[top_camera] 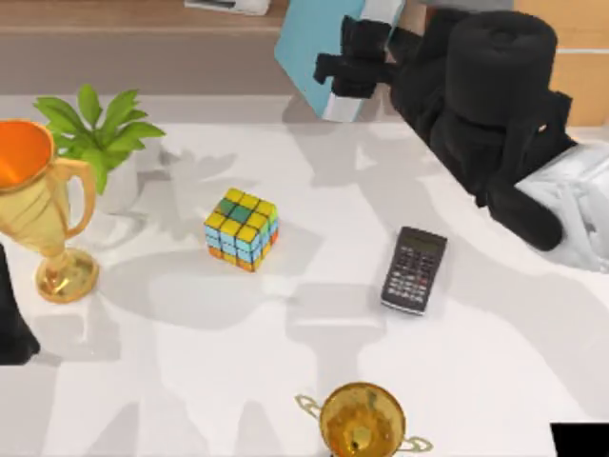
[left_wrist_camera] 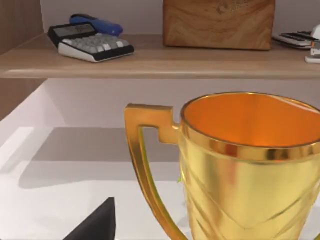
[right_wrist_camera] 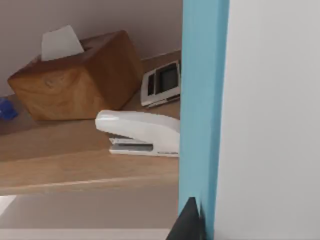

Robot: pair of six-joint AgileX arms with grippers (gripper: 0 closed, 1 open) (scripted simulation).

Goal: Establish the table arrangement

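Note:
The white table (top_camera: 285, 362) carries a Rubik's cube (top_camera: 242, 229), a black calculator (top_camera: 414, 269), a potted green plant (top_camera: 100, 133) and two gold trophies. One trophy (top_camera: 43, 214) stands at the left edge and looms close in the left wrist view (left_wrist_camera: 250, 165). The other trophy (top_camera: 362, 419) is at the front edge. My right gripper (top_camera: 335, 74) is raised at the back by the shelf, shut on a light-blue book (top_camera: 309, 43) whose cover and white pages (right_wrist_camera: 205, 100) stand upright before the camera. My left gripper (top_camera: 9, 328) sits at the left edge, just in front of the trophy.
The brown wooden shelf (top_camera: 114, 19) runs along the back. On it sit a wooden tissue box (right_wrist_camera: 75, 75), a white stapler (right_wrist_camera: 140, 132), a small device (right_wrist_camera: 162, 82) and a grey-keyed calculator (left_wrist_camera: 90, 42) with a blue object (left_wrist_camera: 97, 22) behind it.

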